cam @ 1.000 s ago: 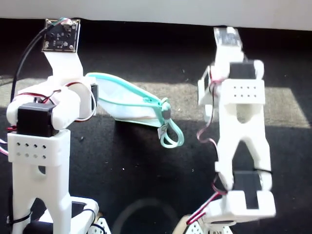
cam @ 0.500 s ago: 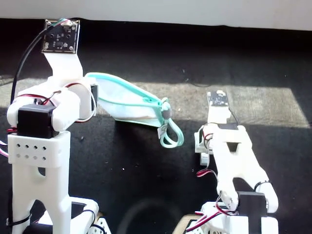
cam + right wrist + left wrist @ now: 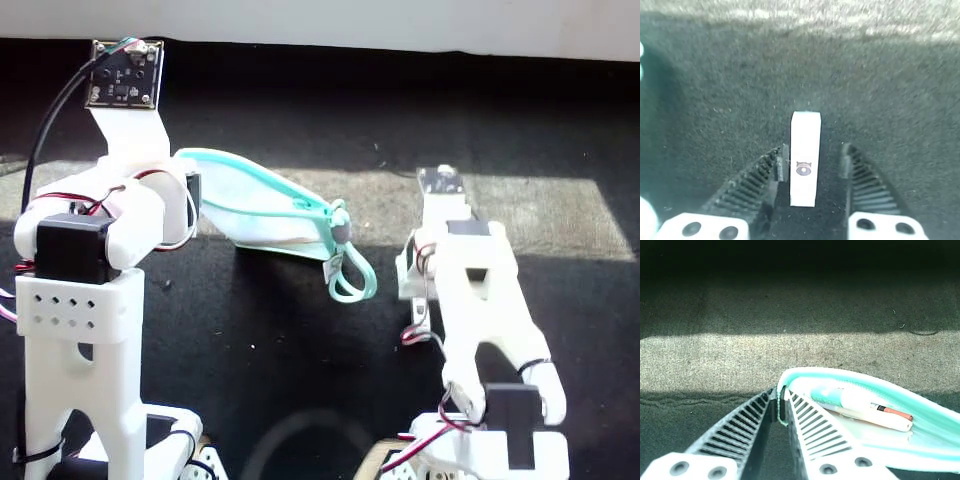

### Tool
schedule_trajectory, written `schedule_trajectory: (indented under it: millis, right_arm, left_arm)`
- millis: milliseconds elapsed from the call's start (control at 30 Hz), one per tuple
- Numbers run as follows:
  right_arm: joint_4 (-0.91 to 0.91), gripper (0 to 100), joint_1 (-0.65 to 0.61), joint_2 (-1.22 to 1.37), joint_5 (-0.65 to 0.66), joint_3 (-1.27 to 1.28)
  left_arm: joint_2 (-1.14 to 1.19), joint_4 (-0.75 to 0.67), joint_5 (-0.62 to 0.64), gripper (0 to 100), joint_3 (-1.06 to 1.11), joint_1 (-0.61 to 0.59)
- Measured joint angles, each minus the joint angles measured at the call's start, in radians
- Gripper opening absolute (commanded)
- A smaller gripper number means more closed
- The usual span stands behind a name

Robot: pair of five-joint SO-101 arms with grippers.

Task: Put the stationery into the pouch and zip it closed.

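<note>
A white pouch with teal zip edging (image 3: 265, 212) hangs tilted over the dark mat, its teal pull loop (image 3: 350, 283) hanging off the end nearest the right arm. My left gripper (image 3: 781, 401) is shut on the pouch's rim (image 3: 790, 377) and holds the mouth open. Pens (image 3: 875, 410) lie inside the pouch. My right gripper (image 3: 812, 150) is low over the mat and open, with a small white eraser block (image 3: 805, 160) lying on the mat between its fingers (image 3: 757, 175). In the high view the right arm (image 3: 470, 285) is folded down beside the pull loop.
Dark felt mat (image 3: 280, 340) covers the table, with a sunlit band (image 3: 560, 215) across its middle. A white wall edge (image 3: 400, 25) runs along the back. The arm bases (image 3: 90, 400) stand at the front.
The right arm has dropped from a raised pose to low over the mat, beside the pouch's loop. The left arm and pouch have stayed put.
</note>
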Motion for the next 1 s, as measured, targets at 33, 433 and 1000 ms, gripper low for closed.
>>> schedule_trajectory:
  millis: [33, 433, 1000]
  right_arm:
    - [0.021, 14.8, 0.000, 0.026, 0.000, -0.034]
    - [0.140, 14.6, -0.021, 0.319, 0.000, -0.253]
    - [0.083, 0.9, -0.018, 0.419, 0.000, -0.270]
  left_arm:
    - [0.000, 0.000, 0.000, 1, 0.000, 0.000]
    - [0.000, 0.000, 0.000, 1, 0.000, 0.002]
    - [0.000, 0.000, 0.000, 1, 0.000, 0.002]
